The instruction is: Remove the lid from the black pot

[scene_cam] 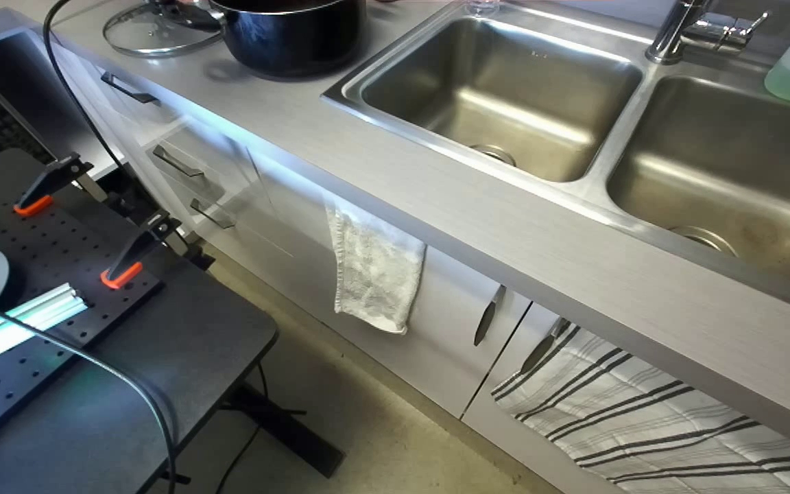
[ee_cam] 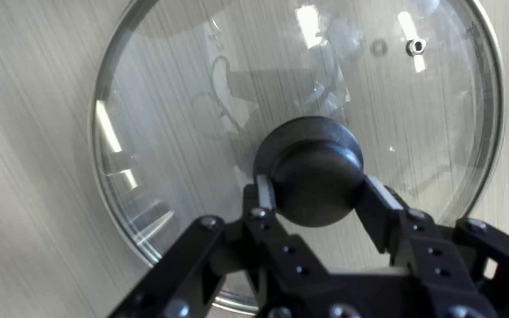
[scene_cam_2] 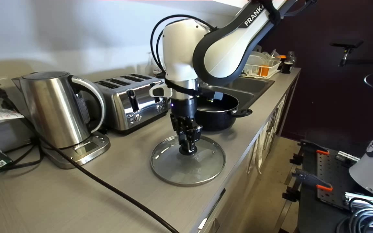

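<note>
The round glass lid [scene_cam_2: 170, 165] with its silvery rim lies flat on the counter beside the black pot [scene_cam_2: 214, 119]. The pot stands uncovered between the lid and the sink, with a side handle pointing to the counter's front. In an exterior view the lid [scene_cam: 136, 36] and pot [scene_cam: 292, 38] are cut by the top edge. My gripper [scene_cam_2: 188, 149] points straight down at the lid's middle. In the wrist view the fingers [ee_cam: 318, 194] press on both sides of the lid's black knob [ee_cam: 314, 185], and the lid's glass spreads out below them.
A steel toaster [scene_cam_2: 131, 100] and a kettle [scene_cam_2: 49, 110] stand along the wall. A black cable [scene_cam_2: 108, 186] crosses the counter near the lid. The double sink [scene_cam: 505, 103] lies beyond the pot. The counter's front edge [scene_cam_2: 228, 181] runs close to the lid.
</note>
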Robot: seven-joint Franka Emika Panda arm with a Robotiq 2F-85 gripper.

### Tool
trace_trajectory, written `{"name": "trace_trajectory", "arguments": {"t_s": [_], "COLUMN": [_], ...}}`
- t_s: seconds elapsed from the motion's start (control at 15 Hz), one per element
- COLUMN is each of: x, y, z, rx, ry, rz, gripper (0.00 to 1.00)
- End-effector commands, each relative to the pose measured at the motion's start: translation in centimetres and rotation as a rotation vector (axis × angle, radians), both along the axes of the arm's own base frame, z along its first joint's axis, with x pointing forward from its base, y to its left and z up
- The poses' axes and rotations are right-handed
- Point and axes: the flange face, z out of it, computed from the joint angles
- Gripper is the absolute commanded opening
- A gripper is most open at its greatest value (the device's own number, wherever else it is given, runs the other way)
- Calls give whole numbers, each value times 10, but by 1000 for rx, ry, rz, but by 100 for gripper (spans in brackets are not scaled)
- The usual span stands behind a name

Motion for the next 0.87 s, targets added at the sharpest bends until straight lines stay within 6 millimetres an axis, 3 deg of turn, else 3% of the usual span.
{"name": "trace_trajectory", "arguments": {"t_s": [0.0, 0.13, 0.27, 0.53, 0.8], "x": [10, 9, 7, -6, -26], "y": [2, 1, 2, 9, 19], "z": [-2, -2, 1, 24, 63], "rx": [-11, -11, -7, 21, 57], "ry": [-23, -26, -28, -52, -109], "rz": [12, 17, 22, 50, 82], "gripper": [69, 88, 99, 100, 100]}}
